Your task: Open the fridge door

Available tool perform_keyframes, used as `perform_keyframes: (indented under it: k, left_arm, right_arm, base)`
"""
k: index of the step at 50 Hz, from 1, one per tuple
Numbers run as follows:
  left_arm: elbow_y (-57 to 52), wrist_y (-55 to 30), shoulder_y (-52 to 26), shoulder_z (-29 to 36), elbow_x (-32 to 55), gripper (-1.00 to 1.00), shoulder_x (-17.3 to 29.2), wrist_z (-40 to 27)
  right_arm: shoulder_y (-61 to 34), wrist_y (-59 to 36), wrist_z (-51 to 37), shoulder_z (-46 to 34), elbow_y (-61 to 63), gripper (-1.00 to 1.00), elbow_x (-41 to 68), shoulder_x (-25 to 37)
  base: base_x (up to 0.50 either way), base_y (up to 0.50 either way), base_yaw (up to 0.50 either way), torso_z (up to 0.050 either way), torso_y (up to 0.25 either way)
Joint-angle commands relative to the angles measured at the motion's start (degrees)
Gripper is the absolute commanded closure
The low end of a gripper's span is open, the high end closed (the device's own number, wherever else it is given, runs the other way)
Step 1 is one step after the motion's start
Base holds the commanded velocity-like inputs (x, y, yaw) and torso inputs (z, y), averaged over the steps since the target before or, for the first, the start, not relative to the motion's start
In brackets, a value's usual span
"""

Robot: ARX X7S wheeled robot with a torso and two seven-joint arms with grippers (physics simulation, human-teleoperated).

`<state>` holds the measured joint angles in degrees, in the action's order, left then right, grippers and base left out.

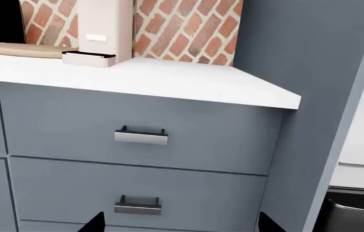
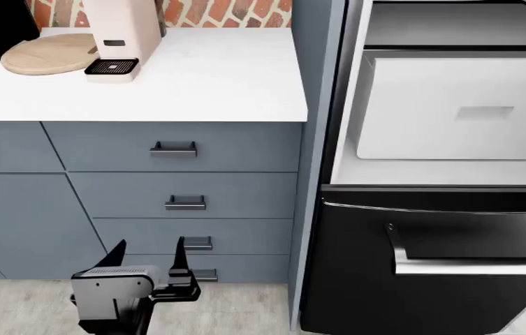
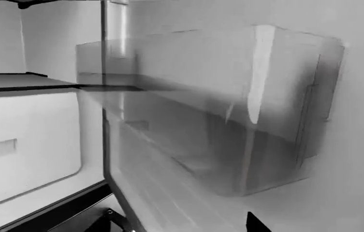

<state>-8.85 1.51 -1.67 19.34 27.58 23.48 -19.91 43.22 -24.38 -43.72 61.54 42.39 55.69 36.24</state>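
Low at the front of the head view, the left gripper hangs with its two dark fingers spread apart and nothing between them, parked in front of the blue-grey cabinet drawers, presumably to keep clear of the work on the other side. Its own camera looks straight at two drawer handles under the white countertop, where a pale coffee machine stands beside a round wooden board.

The right gripper shows only as dark fingertips at the edge of its wrist picture (they stand apart with nothing visibly between them, so I judge it released). It sits close against the inner face of the fridge door, whose translucent door bin fills most of that view. The door is swung well away from the cabinet; the head view shows the open compartment with a white crisper box on its shelf, above the lower black drawer front with its silver bar. With the inside so exposed, the opening looks essentially done, the arm likely placed there for pushing the panel outward.
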Motion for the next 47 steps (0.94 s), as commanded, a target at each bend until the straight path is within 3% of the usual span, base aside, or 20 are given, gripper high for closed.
perform_keyframes:
  k: [1,12,30,47]
  left_arm:
    - [-0.38,0.07,0.24,0.09,0.00,-1.00,0.16,-0.18]
    - [-0.77,0.02,0.38,0.10,0.26,-1.00,0.36,-0.24]
    - [-1.81,-0.24,0.55,-0.48,1.36,-1.00,1.04,-0.52]
    - [-2.22,-0.06,0.74,-0.87,1.89,-1.00,1.35,-0.78]
  right_arm:
    - [0.83,-3.81,11.32,8.73,-15.33,-1.00,0.92,-3.87]
    - [0.82,-6.21,23.33,17.30,-21.04,-1.00,-3.18,-7.61]
    - [-0.59,-2.53,40.32,21.50,-32.96,-1.00,-9.72,-10.96]
    - [-1.09,-2.72,45.64,24.57,-38.95,-1.00,-12.76,-8.29]
  base:
    - [0.00,0.00,0.00,0.000,0.000]
    - [0.00,0.00,0.00,0.000,0.000]
    - [0.00,0.00,0.00,0.000,0.000]
    - [0.00,0.00,0.00,0.000,0.000]
